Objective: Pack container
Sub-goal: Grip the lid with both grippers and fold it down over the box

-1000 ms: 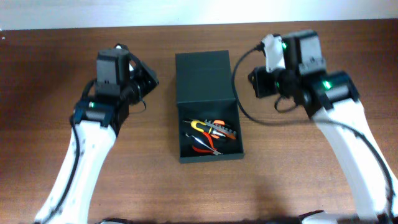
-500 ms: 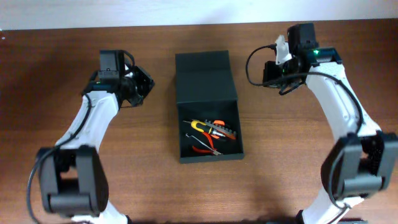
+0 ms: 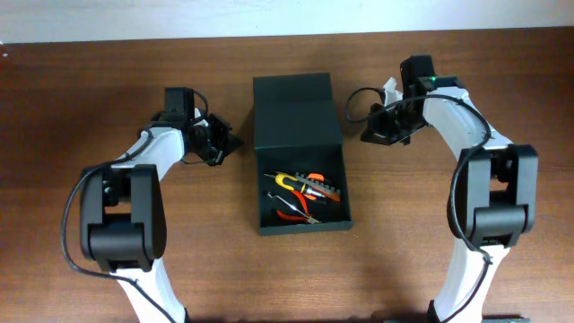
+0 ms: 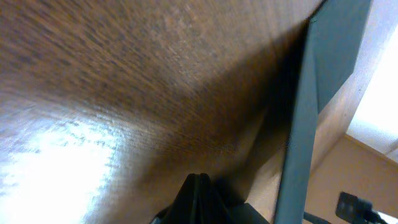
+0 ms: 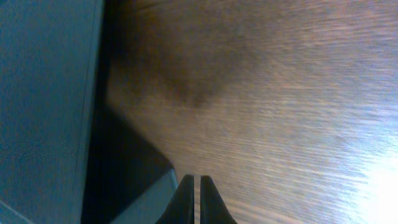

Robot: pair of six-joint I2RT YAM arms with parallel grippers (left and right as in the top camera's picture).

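Observation:
The container (image 3: 303, 228) is a dark green-black box in the middle of the table, open, with its flap lid (image 3: 296, 112) laid back behind it. Inside lie hand tools (image 3: 305, 193) with yellow, orange and red handles. My left gripper (image 3: 231, 144) is shut and empty, low over the table just left of the lid; the lid's edge (image 4: 305, 124) shows in the left wrist view beyond the fingertips (image 4: 199, 180). My right gripper (image 3: 366, 135) is shut and empty just right of the lid; the container's wall (image 5: 43, 93) shows left of the fingertips (image 5: 194, 180).
The brown wooden table (image 3: 430, 260) stretches around the box. A pale wall runs along the table's far edge (image 3: 269, 18). Both arms reach in from the front corners.
Both arms have swung down and inward. The grippers now sit low on either side of the lid, closer to the box. The container and tools have not moved.

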